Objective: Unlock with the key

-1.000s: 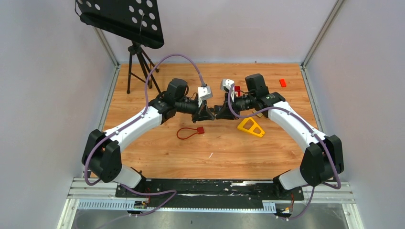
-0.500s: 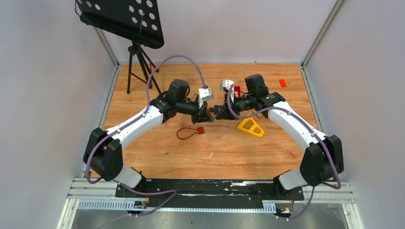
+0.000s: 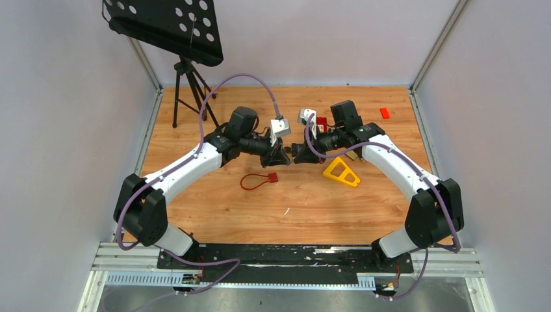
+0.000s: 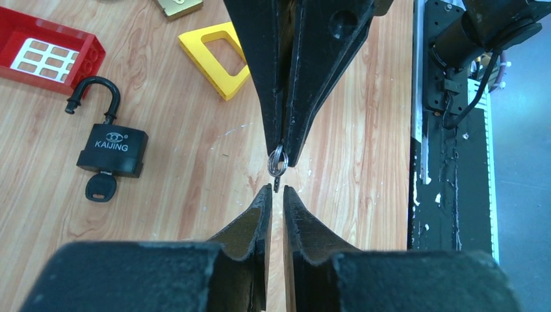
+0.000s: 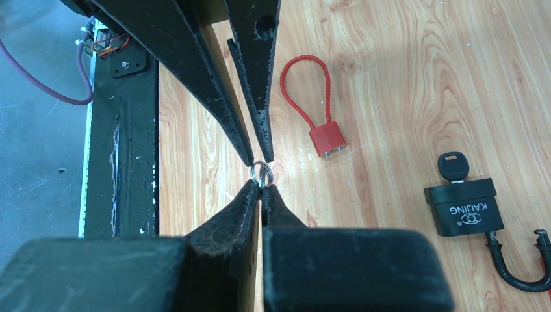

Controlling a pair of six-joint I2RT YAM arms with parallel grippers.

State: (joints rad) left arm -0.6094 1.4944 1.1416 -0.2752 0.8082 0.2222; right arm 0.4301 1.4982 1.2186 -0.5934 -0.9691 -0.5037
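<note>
Above the table's middle, my two grippers meet tip to tip. My right gripper point(image 5: 261, 187) is shut on a small metal key ring point(image 5: 260, 173). A thin key tip point(image 4: 277, 186) hangs from the ring between the tips of my left gripper point(image 4: 276, 188), whose jaws stand slightly apart. A black KAIJING padlock point(image 4: 112, 151) lies on the wood, its shackle swung open and a black-headed key point(image 4: 101, 188) in its keyhole. From the right wrist view the padlock point(image 5: 464, 207) sits to the right. In the top view it shows partly between the grippers point(image 3: 290, 156).
A red cable lock point(image 3: 258, 180) lies in front of the grippers. A yellow triangular frame point(image 3: 342, 172) sits under the right arm, a red brick point(image 4: 49, 52) behind it. A small red block point(image 3: 384, 112) is far right, a tripod point(image 3: 188, 91) far left.
My left gripper's jaws have parted a little. My right gripper has closed fully on the key ring, and the right arm has shifted slightly left.
</note>
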